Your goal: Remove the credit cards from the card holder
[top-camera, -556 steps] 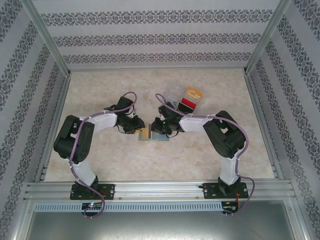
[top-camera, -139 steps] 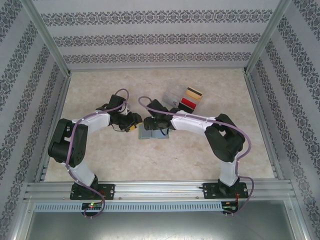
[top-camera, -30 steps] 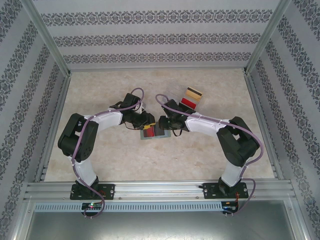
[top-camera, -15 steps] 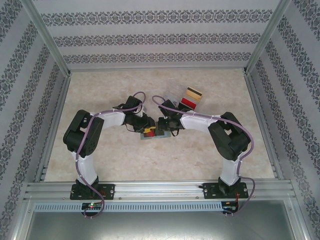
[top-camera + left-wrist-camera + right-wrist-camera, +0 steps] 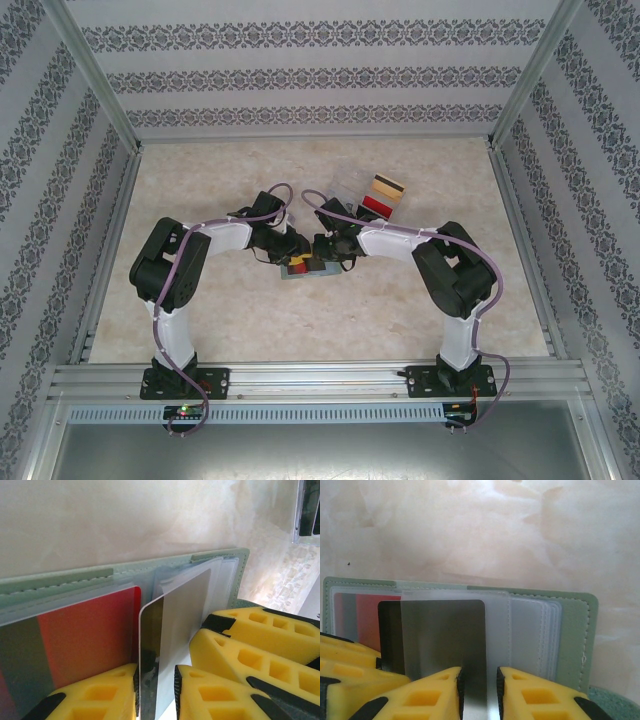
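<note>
The card holder (image 5: 312,274) lies open mid-table, grey-green with clear sleeves (image 5: 535,630). Both grippers meet over it. A dark grey credit card (image 5: 175,615) sticks partly out of a sleeve and stands between my left gripper's (image 5: 156,695) pads, leaning on the left pad; the jaws are narrowly apart. A red card (image 5: 85,635) lies in the sleeve beside it. My right gripper (image 5: 480,690) hovers at the sleeve holding the dark card (image 5: 445,630), jaws a little apart. A tan striped card (image 5: 386,186) and another red card (image 5: 375,205) lie at the back right.
A clear plastic tray (image 5: 345,188) sits just behind the right gripper, next to the loose cards. The right gripper's fingers (image 5: 240,655) crowd close to my left gripper. Metal frame rails border the table on all sides.
The left arm has folded in and its gripper has crept a little right and nearer over the holder, its jaws narrowing round the dark card. The right gripper has moved a little right and turned.
</note>
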